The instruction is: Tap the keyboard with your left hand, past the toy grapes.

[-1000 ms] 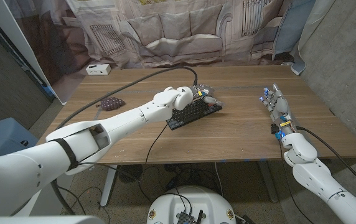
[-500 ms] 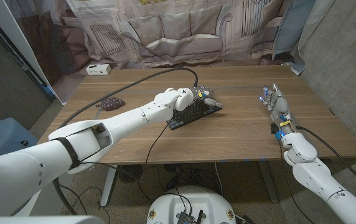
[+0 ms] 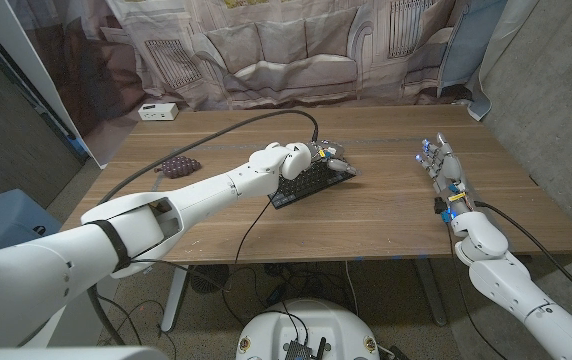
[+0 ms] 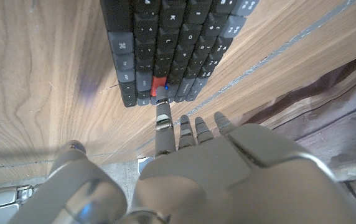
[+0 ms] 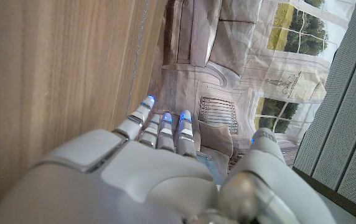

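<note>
One black keyboard (image 3: 313, 183) lies mid-table, and the left hand (image 3: 316, 153) rests over its far end, holding nothing, one fingertip (image 4: 162, 116) on a red key, barely shifted from before. The toy grapes (image 3: 178, 164) lie well left. The right hand (image 3: 440, 163) stays open, fingers straight.

keyboard (image 3: 311, 183) far end: hidden under left hand (image 3: 306, 157)

lab or studio | printed living-room backdrop (image 3: 296, 50) hung behind wooden table (image 3: 366, 215) | concrete wall (image 3: 556, 80)
</note>
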### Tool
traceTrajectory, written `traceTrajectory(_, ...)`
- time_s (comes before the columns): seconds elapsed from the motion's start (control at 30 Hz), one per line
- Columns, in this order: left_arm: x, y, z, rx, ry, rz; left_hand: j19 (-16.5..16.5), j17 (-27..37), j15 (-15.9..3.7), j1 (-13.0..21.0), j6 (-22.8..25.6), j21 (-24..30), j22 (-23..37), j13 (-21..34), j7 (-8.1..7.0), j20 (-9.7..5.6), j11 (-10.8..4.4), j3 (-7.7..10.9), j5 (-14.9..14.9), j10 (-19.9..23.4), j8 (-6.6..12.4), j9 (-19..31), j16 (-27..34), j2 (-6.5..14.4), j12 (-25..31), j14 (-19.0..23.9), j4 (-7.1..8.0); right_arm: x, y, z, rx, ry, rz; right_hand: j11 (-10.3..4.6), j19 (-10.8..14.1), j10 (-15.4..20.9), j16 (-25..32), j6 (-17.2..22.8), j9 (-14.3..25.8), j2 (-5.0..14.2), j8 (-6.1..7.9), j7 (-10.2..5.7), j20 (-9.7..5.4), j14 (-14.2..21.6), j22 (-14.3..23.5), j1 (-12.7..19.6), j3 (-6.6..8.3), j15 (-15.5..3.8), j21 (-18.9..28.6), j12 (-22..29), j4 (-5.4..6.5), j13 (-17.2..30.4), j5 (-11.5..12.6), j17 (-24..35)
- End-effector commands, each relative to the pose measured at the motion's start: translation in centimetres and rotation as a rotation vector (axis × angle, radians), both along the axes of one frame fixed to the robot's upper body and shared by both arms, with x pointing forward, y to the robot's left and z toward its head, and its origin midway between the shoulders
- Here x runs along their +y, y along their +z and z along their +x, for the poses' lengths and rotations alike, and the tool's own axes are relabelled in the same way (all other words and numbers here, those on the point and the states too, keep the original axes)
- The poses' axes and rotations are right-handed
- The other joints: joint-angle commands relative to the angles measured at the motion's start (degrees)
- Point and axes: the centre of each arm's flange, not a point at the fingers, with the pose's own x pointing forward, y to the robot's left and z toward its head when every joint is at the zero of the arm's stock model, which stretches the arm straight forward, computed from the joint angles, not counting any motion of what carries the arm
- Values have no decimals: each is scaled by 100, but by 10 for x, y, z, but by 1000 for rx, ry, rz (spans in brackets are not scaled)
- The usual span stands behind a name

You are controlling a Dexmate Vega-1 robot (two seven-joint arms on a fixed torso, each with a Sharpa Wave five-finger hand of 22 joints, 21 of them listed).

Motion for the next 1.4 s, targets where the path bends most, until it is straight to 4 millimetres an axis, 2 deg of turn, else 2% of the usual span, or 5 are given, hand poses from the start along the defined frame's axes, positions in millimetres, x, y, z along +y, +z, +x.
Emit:
traceTrajectory(0.03,2,-6,3,15,5,3,6,21,20,8,1,-4,21,-4,3,54,19,-11,31,-37,-16,6,23,62,18,22,-7,2,1,4,0,3,-2,-15,51,45,-13,51,28,47,-12,-18,3,11,14,37,-16,35,4,1,-7,18,16,10)
traceTrajectory(0.77,4,-9,2,19,6,3,11,21,29,14,49,-2,21,-4,-12,59,7,-24,32,-2,13,5,30,74,40,46,-10,4,1,3,2,2,-4,-21,56,46,-11,61,29,56,-14,-18,7,17,15,34,-26,38,-17,-2,-11,19,16,7)
traceTrajectory(1.4,6,1,-4,-6,3,-5,18,21,26,15,49,0,22,-4,-9,54,19,-38,32,22,17,5,37,80,54,71,-12,3,4,2,1,0,-11,-18,63,60,-13,72,29,63,-15,-8,-1,14,16,34,-34,38,-31,2,-16,19,16,4)
